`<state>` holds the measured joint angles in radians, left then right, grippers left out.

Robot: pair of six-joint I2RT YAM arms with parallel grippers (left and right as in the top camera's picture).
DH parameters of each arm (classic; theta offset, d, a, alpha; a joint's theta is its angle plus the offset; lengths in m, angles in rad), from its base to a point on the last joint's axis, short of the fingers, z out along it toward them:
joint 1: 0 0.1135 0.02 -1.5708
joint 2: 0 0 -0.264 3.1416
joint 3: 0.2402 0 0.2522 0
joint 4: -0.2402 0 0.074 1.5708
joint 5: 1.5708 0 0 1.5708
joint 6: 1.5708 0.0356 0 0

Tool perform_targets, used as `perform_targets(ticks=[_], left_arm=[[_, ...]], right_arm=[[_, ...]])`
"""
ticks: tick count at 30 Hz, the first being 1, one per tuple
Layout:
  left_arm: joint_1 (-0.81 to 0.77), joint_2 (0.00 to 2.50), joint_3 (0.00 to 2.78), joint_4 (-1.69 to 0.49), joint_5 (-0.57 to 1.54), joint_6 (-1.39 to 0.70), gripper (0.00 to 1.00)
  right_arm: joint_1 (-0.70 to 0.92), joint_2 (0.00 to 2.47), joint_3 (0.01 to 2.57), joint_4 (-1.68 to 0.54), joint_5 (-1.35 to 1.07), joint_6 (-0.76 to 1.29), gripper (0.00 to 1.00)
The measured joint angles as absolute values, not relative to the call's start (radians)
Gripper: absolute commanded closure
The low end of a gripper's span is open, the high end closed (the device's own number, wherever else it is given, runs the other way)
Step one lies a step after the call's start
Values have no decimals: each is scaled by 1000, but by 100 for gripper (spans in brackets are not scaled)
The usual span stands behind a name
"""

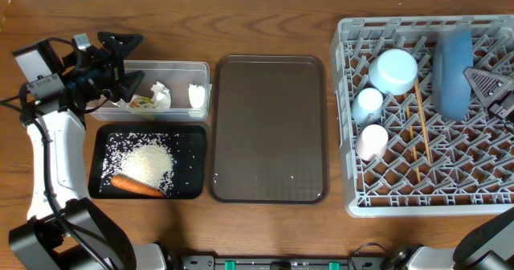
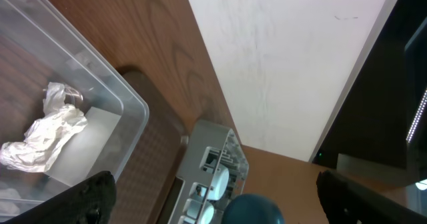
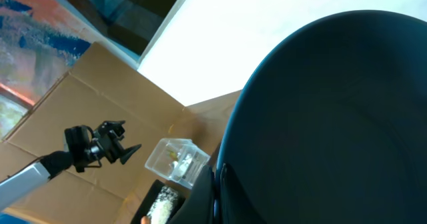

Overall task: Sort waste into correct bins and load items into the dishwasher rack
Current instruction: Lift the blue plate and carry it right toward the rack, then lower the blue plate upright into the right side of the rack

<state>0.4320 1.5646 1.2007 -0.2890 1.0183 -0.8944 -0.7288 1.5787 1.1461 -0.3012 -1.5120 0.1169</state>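
- A wooden tabletop (image 1: 265, 13) runs the width of the scene, with a pale wall behind it.
- The right gripper (image 1: 475, 79) is pressed together at the plate (image 1: 454, 69). It is holding the plate.
- The plate is held on edge above the rack (image 1: 344, 125). It looks stiff, smooth, fairly heavy and likely to chip, so I'd grip it by the rim, not the slick face.
- In the rack are a bowl (image 1: 396, 69), two cups (image 1: 369, 103) and the chopsticks (image 1: 422, 129).
- The left gripper (image 1: 136, 59) is spread wide and empty, hanging at the left end of the tub (image 1: 169, 63).
- The tub holds paper wads (image 1: 161, 96) and a wrapper (image 1: 143, 101), which look light and soft.
- Rice (image 1: 148, 164) and a carrot (image 1: 136, 186) lie in the black tray (image 1: 100, 161).
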Motion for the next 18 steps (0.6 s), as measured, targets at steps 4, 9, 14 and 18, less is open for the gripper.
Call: perform_targets(ticks=[4,9,14,18], left_arm=[[432,1565,1201,-289,1018,-894,2],[432,1565,1201,-289,1018,-894,2],[432,1565,1201,-289,1018,-894,2],[432,1565,1201,-289,1018,-894,2]], right_arm=[[-725,1579,1146,-283,-1512,117,99],[-692,1579,1146,-263,-1509,117,99],[-631,1579,1145,-145,-1489,184,99],[-577,1579,1143,17,-1426,360,99]])
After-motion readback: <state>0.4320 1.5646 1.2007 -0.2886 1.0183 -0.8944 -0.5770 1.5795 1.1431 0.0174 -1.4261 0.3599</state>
